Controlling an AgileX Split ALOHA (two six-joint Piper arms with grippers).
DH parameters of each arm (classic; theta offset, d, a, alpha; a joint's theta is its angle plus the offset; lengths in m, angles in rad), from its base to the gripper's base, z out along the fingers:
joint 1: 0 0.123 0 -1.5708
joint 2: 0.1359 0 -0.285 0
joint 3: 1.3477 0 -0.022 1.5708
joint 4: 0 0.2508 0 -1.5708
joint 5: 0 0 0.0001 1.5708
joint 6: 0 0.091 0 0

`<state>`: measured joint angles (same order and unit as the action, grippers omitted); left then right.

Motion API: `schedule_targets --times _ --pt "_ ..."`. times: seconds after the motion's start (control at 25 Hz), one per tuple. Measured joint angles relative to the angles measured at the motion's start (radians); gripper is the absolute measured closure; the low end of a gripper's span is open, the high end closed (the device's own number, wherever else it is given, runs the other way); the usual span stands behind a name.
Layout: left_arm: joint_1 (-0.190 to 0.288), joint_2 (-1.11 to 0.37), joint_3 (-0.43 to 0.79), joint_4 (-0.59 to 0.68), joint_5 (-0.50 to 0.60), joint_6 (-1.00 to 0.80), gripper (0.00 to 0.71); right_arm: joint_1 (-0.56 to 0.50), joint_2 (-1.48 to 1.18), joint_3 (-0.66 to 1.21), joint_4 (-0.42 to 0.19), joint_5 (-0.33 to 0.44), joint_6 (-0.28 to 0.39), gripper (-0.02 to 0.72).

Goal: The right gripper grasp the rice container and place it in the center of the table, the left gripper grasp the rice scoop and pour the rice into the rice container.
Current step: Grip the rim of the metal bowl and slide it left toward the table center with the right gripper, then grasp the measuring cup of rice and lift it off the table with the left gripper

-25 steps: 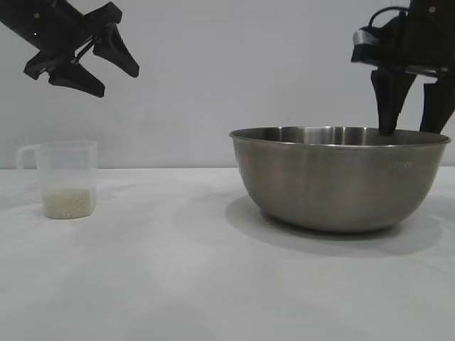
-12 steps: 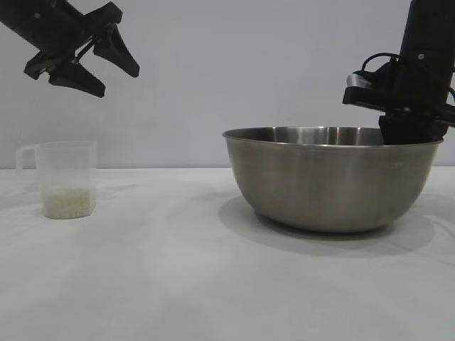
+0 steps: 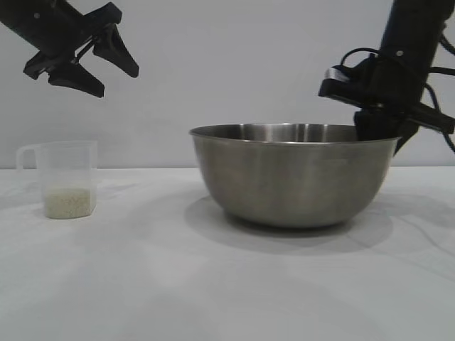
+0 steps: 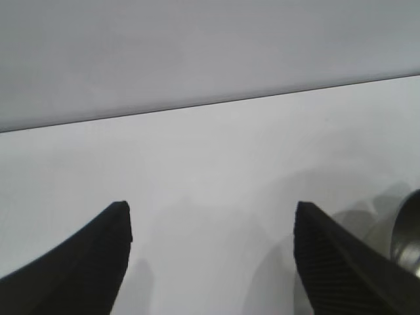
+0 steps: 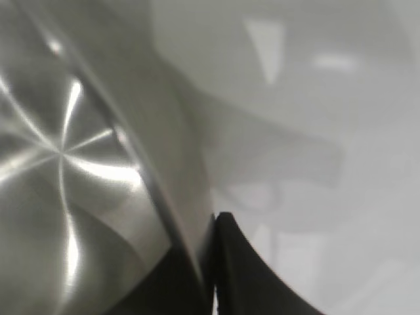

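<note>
1. The right gripper (image 3: 380, 131), trailing thick black cables, sits at the upper right of the exterior frame, clamped on the far right rim of the rice container (image 3: 293, 177).
2. Seen from the right wrist, the two black fingers (image 5: 230, 262) pinch the thin steel wall between them, one inside the rice container (image 5: 65, 164) and one outside.
3. The steel bowl rests on the table (image 3: 213, 284), right of centre in the exterior frame, casting a shadow beneath it.
4. The left gripper (image 3: 96, 67) hangs in the upper left of the exterior frame, its pointed fingers spread apart and holding nothing.
5. From the left wrist, both fingers (image 4: 79, 269) stand wide apart over the bare table (image 4: 210, 164), with a sliver of the bowl (image 4: 410, 230) at the right edge.
6. The rice scoop (image 3: 64, 177) stands upright at the left of the exterior frame, below the left gripper and well apart from the bowl.
7. A low layer of rice (image 3: 68, 202) fills its bottom.
</note>
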<state>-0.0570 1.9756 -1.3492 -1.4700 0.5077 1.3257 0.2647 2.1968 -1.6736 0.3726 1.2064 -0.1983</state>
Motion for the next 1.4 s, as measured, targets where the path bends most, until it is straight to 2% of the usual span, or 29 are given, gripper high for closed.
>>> schedule_targets --times 0.28,0.32,0.4,0.44,0.48,0.52,0.68,0.88,1.04,1.08,1.28,1.4 --pt "0.000 0.000 0.000 0.000 0.002 0.000 0.242 0.004 0.002 0.000 0.019 0.000 0.000 0.703" --pt "0.000 0.000 0.000 0.000 0.002 0.000 0.242 0.004 0.002 0.000 0.019 -0.005 0.000 0.655" --pt "0.000 0.000 0.000 0.000 0.004 0.000 0.242 0.004 0.002 0.000 0.030 -0.008 0.000 0.655" --pt "0.000 0.000 0.000 0.000 0.004 0.000 0.242 0.004 0.002 0.000 0.036 -0.012 0.000 0.601" --pt "0.000 0.000 0.000 0.000 0.004 0.000 0.242 0.004 0.002 0.000 0.040 -0.018 0.000 0.577" --pt "0.000 0.000 0.000 0.000 0.004 0.000 0.242 0.004 0.002 0.000 0.041 -0.019 0.000 0.595" --pt "0.000 0.000 0.000 0.000 0.004 0.000 0.242 0.004 0.002 0.000 0.038 -0.009 0.000 0.452" --pt "0.000 0.000 0.000 0.000 0.004 0.000 0.242 0.004 -0.019 -0.027 -0.051 0.005 0.025 0.246" --pt "0.000 0.000 0.000 0.000 0.005 0.000 0.242 0.004 -0.105 -0.033 -0.077 0.009 0.029 0.251" --pt "0.000 0.000 0.000 0.000 0.006 -0.002 0.242 0.004 -0.129 -0.033 -0.096 0.010 0.029 0.209" --pt "0.000 0.000 0.000 0.000 0.007 -0.003 0.242 0.000 -0.211 -0.034 -0.255 0.021 0.066 0.225" --pt "0.000 0.000 0.000 0.000 0.007 -0.003 0.242 -0.035 -0.246 -0.034 -0.288 0.024 0.091 0.225"
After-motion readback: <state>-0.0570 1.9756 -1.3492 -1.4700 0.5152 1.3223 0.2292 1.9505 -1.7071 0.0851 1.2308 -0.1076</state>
